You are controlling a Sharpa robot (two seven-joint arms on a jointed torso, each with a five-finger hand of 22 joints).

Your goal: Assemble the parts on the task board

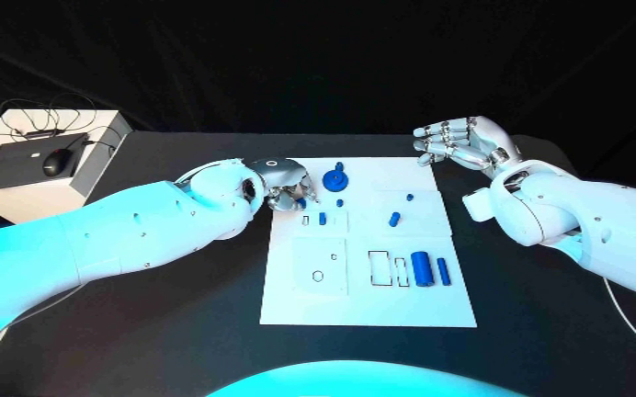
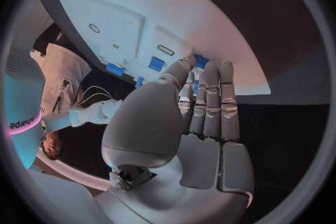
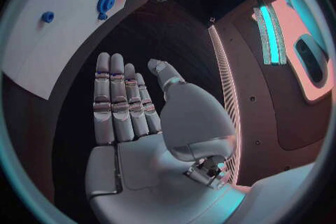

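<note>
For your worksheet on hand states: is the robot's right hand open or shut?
Open. The right hand holds nothing; its fingers are extended and apart above the black table.

Dim black surround, cyan glow on the white arms (image 1: 146, 222) — wrist views fisheye-bent, dark-rimmed

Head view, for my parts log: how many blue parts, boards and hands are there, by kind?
Blue parts in plain sight: 7
Task board: 1
Hands: 2, left hand and right hand
Total: 10
</note>
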